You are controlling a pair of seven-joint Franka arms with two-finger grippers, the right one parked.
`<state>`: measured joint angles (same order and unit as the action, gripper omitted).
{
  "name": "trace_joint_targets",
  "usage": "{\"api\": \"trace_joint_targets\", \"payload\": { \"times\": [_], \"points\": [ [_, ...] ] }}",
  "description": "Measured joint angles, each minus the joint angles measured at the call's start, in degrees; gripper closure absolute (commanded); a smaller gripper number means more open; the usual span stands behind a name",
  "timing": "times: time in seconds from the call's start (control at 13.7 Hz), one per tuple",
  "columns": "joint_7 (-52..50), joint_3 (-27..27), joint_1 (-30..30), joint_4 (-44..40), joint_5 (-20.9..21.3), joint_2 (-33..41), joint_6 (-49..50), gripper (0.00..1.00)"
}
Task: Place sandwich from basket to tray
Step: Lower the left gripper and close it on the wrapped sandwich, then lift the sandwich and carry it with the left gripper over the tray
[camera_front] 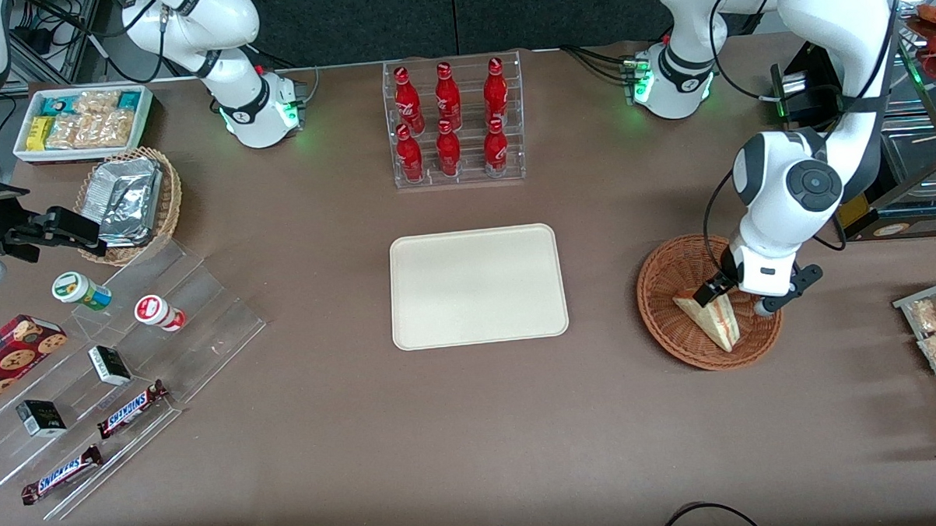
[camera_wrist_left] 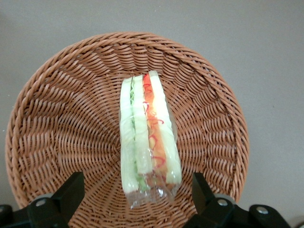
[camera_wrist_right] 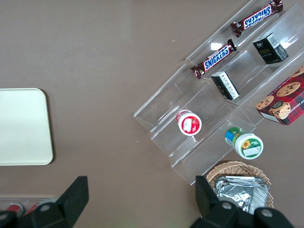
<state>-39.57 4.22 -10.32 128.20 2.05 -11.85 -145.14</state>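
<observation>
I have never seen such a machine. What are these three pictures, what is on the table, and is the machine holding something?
These are two white robot arms fixed to a brown table. One picture looks at the table from the front; the other two come from small cameras on the arms' wrists.

The working arm's gripper, a two-finger claw, hangs low over a reddish-brown wicker basket. In the basket lies a wrapped sandwich. The wrist camera shows the two fingers open, one on each side of the sandwich, so nothing is held.

A cream tray lies bare mid-table. Farther from the front camera stands a rack of red bottles. Toward the parked arm's end are snack bars on clear steps.
</observation>
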Motion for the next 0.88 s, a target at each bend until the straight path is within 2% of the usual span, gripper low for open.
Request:
{"api": "trace_joint_targets", "payload": {
  "times": [0.29, 0.44, 0.51, 0.73, 0.88],
  "points": [
    [-0.7, 0.0, 0.1, 0.0, 0.0, -2.3, -1.9, 0.00],
    [-1.4, 0.0, 0.1, 0.0, 0.0, -3.1, -2.6, 0.11],
    [-1.5, 0.0, 0.1, 0.0, 0.0, -3.4, -2.8, 0.24],
    [-1.8, 0.0, 0.1, -0.4, 0.0, -4.2, -3.4, 0.99],
    [-2.0, 0.0, 0.0, -1.1, 0.0, -4.5, -3.4, 1.00]
  ]
}}
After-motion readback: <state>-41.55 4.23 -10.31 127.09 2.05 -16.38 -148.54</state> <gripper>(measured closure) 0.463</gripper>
